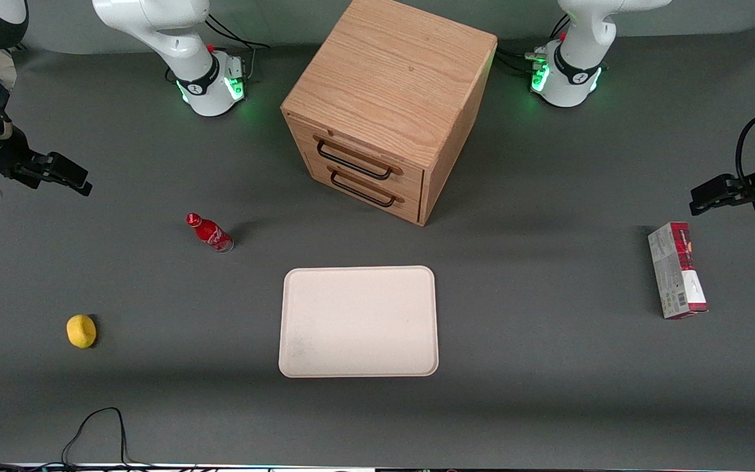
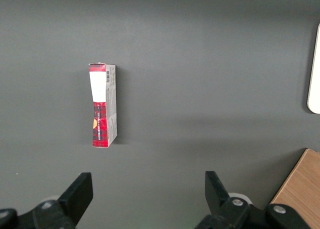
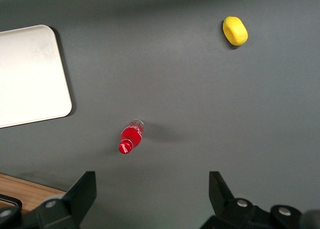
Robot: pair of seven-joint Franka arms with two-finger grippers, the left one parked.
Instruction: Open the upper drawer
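Observation:
The oak cabinet (image 1: 390,78) stands at the middle of the table, farther from the front camera than the tray. Its upper drawer (image 1: 359,156) sits flush with the cabinet front, and its long black bar handle (image 1: 353,164) is just above the lower drawer's matching handle (image 1: 364,191). My gripper (image 1: 69,177) hangs above the table toward the working arm's end, well away from the cabinet. It is open, with only bare table between its fingers (image 3: 82,189). In the right wrist view, only a corner of the cabinet (image 3: 30,196) shows.
A cream tray (image 1: 358,321) lies in front of the cabinet. A red bottle (image 1: 210,233) stands between my gripper and the cabinet, and a yellow lemon (image 1: 81,330) lies nearer the front camera. A red and grey box (image 1: 677,270) lies toward the parked arm's end.

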